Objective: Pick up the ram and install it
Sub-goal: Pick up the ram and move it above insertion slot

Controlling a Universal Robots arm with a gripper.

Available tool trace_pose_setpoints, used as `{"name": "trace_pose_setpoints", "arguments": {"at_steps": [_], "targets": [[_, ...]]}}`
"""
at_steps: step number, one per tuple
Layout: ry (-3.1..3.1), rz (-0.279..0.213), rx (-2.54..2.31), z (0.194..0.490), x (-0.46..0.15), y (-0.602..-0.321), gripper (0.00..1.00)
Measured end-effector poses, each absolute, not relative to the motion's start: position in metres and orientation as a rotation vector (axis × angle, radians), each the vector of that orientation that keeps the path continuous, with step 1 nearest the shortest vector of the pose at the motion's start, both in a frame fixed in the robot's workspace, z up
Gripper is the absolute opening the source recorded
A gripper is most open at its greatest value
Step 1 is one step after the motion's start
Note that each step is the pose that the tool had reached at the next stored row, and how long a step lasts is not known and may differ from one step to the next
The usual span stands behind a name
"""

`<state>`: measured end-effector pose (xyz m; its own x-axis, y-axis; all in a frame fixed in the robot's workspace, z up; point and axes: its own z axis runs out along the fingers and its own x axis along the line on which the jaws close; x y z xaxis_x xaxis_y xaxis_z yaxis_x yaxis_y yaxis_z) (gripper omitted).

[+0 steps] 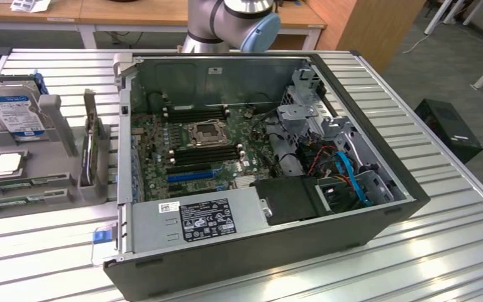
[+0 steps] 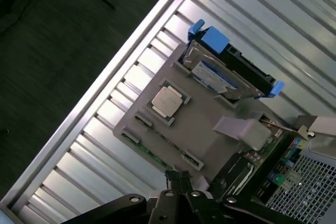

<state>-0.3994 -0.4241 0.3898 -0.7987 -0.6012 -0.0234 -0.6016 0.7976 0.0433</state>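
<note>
Ribbed aluminium table [image 1: 443, 251], dark floor [image 2: 47, 77] beside it, wooden desks [image 1: 133, 12] behind, open computer case [image 1: 250, 264] mid-table, ram [image 2: 157, 154] lying in grey holder tray [image 2: 210, 129] edge slot, gripper [image 2: 177, 179] pinched closed, holding nothing, well above the tray.

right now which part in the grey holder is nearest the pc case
The upright card, on edge beside the case; the hard drive and processor sit farther to the exterior view's left.

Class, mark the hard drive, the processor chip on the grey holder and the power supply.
hard drive [image 1: 13, 113], exterior view, on its white label.
processor chip [image 2: 168, 100], wrist view, centre of its metal lid.
power supply [image 1: 205, 221], exterior view, on its black label.
</note>
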Motion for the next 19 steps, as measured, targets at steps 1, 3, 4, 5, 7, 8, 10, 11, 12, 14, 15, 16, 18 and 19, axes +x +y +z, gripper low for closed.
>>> {"name": "trace_pose_setpoints", "arguments": {"at_steps": [1,3,4,5,7,8,10,11,12,14,15,16,18,19], "targets": [[2.962,0.076,-1.021,0.3897,-0.3994,-0.4241,0.11],[2.943,0.076,-1.076,0.3897,-0.3994,-0.4241,0.11],[2.934,0.077,-1.102,0.3897,-0.3994,-0.4241,0.11],[2.924,0.077,-1.129,0.3897,-0.3994,-0.4241,0.11],[2.904,0.077,-1.181,0.3896,-0.3994,-0.4241,0.11],[2.893,0.077,-1.210,0.3896,-0.3994,-0.4241,0.11],[2.871,0.077,-1.262,0.3895,-0.3994,-0.4241,0.11],[2.860,0.077,-1.288,0.3895,-0.3994,-0.4241,0.11],[2.849,0.077,-1.314,0.3894,-0.3994,-0.4241,0.11],[2.826,0.077,-1.365,0.3893,-0.3994,-0.4241,0.11],[2.814,0.077,-1.391,0.3893,-0.3994,-0.4241,0.11],[2.800,0.077,-1.419,0.3892,-0.3994,-0.4241,0.11],[2.775,0.077,-1.469,0.3892,-0.3994,-0.4241,0.11],[2.762,0.077,-1.494,0.3891,-0.3994,-0.4241,0.11]]}}
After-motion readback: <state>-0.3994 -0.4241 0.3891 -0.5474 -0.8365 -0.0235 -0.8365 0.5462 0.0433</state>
